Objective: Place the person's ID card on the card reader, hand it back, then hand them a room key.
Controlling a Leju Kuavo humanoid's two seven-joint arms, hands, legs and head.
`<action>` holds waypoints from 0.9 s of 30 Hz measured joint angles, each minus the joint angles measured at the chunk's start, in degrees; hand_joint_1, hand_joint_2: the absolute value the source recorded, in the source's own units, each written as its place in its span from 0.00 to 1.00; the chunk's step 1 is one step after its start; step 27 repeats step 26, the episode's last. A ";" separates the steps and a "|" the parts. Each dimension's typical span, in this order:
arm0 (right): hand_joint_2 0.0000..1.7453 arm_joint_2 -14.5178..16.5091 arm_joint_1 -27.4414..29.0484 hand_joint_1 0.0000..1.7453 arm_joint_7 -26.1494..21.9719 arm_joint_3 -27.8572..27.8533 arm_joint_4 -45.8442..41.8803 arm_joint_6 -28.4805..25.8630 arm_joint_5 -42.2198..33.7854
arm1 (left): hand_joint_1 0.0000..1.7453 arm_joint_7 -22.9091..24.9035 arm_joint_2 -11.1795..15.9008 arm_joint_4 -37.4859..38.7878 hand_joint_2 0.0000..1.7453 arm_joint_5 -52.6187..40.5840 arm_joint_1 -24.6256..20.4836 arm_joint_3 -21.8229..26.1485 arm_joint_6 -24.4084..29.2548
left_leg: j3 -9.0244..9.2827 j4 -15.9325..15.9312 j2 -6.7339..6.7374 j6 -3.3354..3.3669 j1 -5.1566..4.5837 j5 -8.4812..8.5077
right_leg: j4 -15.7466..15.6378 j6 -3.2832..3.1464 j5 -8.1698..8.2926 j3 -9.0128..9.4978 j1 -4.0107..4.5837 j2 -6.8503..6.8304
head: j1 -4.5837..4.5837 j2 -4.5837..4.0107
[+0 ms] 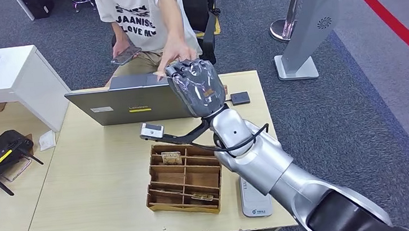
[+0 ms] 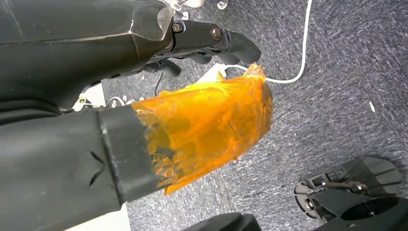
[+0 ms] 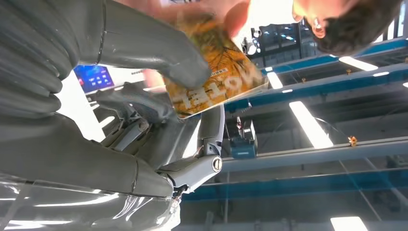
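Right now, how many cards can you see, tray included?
3. One orange hotel card pinched in the right hand, with the person's hand reaching for it. Two lie in the wooden tray: one far-left, one near-right. The arm may hide others.

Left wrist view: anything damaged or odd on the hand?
Yes. The left hand's thumb is wrapped in orange tape, wrinkled and ragged where it meets the dark cover, like a makeshift patch.

Grey carpet [image 1: 327, 115] covers the floor, a red stripe [image 1: 391, 18] crossing it at two o'clock, with a pale wooden worktop [image 1: 96, 188] at centre, a white side table [image 1: 12, 77] at ten o'clock, and long ceiling lights [image 3: 308, 122] glowing overhead.
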 joint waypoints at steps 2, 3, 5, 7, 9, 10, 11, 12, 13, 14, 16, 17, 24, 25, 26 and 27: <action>1.00 0.00 0.03 0.02 0.02 0.00 0.61 -0.18 0.66 | 0.00 0.02 -0.09 0.00 0.00 -0.02 0.00 -0.05 0.00 | 0.00 0.00 0.00 0.00 0.00 0.00 | 0.00 0.00 0.00 0.00 0.00 0.00 | 0.01 0.00; 1.00 0.00 0.04 0.00 0.04 0.00 0.84 -0.22 0.92 | 0.00 0.02 -0.14 0.00 0.00 -0.02 0.00 -0.07 0.00 | 0.00 0.00 0.01 0.00 0.00 0.00 | 0.00 0.00 0.00 0.00 0.00 0.00 | 0.01 0.00; 0.75 0.00 0.12 0.00 0.15 -0.01 1.20 -0.46 1.39 | 0.00 0.03 -0.18 0.00 0.00 -0.02 0.00 -0.08 0.01 | 0.00 0.00 0.01 0.00 0.00 0.00 | 0.00 0.00 0.00 0.00 0.00 0.01 | 0.01 0.00; 0.25 0.01 0.30 0.00 0.16 -0.02 1.50 -0.78 1.56 | 0.00 0.03 -0.21 0.00 0.00 -0.01 0.00 -0.08 0.02 | 0.00 0.00 0.01 0.00 0.00 0.00 | 0.00 0.00 0.00 0.00 0.00 0.01 | 0.01 0.00; 0.00 0.04 0.59 0.00 -0.51 -0.06 1.74 -0.91 0.73 | 0.00 0.03 -0.24 0.00 0.00 0.11 0.01 -0.08 0.04 | 0.00 0.00 0.01 0.00 0.00 0.00 | 0.00 0.00 0.00 0.00 0.00 0.01 | 0.00 0.00; 0.00 0.09 0.82 0.00 -1.17 -0.14 1.82 -0.96 -0.06 | 0.00 0.03 -0.25 0.00 0.00 0.21 0.02 -0.08 0.07 | 0.00 0.00 0.01 0.00 0.00 0.00 | 0.00 0.00 0.00 0.00 0.00 0.01 | 0.01 0.00; 0.00 0.18 1.17 0.00 -2.02 -0.25 1.80 -1.04 -1.13 | 0.00 0.03 -0.26 0.00 0.00 0.36 0.03 -0.08 0.12 | 0.00 0.00 0.01 0.00 0.00 0.00 | 0.00 0.00 0.00 0.00 0.00 0.01 | 0.00 0.00; 0.00 0.30 1.66 0.00 -2.93 -0.39 1.63 -1.13 -2.31 | 0.00 0.03 -0.27 0.00 0.00 0.51 0.05 -0.07 0.18 | 0.00 0.00 0.01 0.00 0.00 0.00 | 0.00 0.00 0.00 0.00 0.00 0.01 | 0.00 0.00; 0.00 0.43 2.24 0.00 -3.80 -0.53 1.32 -1.21 -3.53 | 0.00 0.02 -0.27 0.00 0.00 0.66 0.07 -0.07 0.22 | 0.00 0.00 0.01 0.00 0.00 0.00 | 0.00 0.00 0.00 -0.01 0.00 0.01 | 0.00 0.00; 0.00 0.56 2.88 0.00 -4.70 -0.63 0.84 -1.28 -4.88 | 0.00 0.01 -0.27 0.00 0.00 0.84 0.09 -0.06 0.28 | 0.00 0.00 0.00 0.00 0.01 0.00 | 0.00 0.00 0.00 -0.01 0.01 0.00 | -0.01 0.00; 0.00 0.75 4.38 0.00 -6.79 -0.79 -0.67 -1.33 -8.51 | 0.00 -0.10 -0.27 0.00 0.00 1.31 0.15 -0.05 0.43 | -0.01 0.00 0.00 0.00 0.01 0.00 | 0.00 0.00 -0.01 -0.01 0.01 0.00 | 0.00 0.00; 0.00 0.82 5.30 0.00 -8.13 -0.85 -1.75 -1.32 -11.10 | 0.00 -0.23 -0.27 0.00 0.00 1.64 0.20 -0.04 0.59 | -0.01 -0.01 0.00 0.00 0.01 -0.01 | 0.00 0.00 -0.02 -0.01 0.01 0.00 | 0.00 0.00; 0.00 0.95 15.45 0.00 -17.91 -1.18 -13.99 3.63 -41.04 | 0.00 -1.50 -0.19 0.00 0.00 5.22 1.36 0.97 2.47 | -0.02 -0.01 0.01 -0.01 0.00 -0.11 | -0.01 0.02 -0.07 -0.03 0.00 0.00 | 0.01 0.00; 0.00 0.92 17.09 0.00 -18.89 -1.33 -16.00 6.07 -46.76 | 0.00 -1.70 -0.15 0.00 0.00 5.71 1.60 1.29 2.72 | -0.02 -0.01 0.01 -0.02 0.00 -0.12 | -0.02 0.01 -0.08 -0.04 0.00 0.01 | 0.01 0.00; 0.00 0.91 17.88 0.00 -19.33 -1.41 -16.95 7.28 -49.39 | 0.00 -1.82 -0.13 0.00 0.00 5.94 1.72 1.45 2.83 | -0.02 -0.01 0.01 -0.03 0.00 -0.13 | -0.02 0.01 -0.09 -0.04 0.00 0.01 | 0.01 0.00; 0.00 0.91 17.88 0.00 -19.33 -1.41 -16.95 7.28 -49.39 | 0.00 -1.82 -0.13 0.00 0.00 5.94 1.72 1.45 2.83 | -0.02 -0.01 0.01 -0.03 0.00 -0.13 | -0.02 0.01 -0.09 -0.04 0.00 0.01 | 0.01 0.00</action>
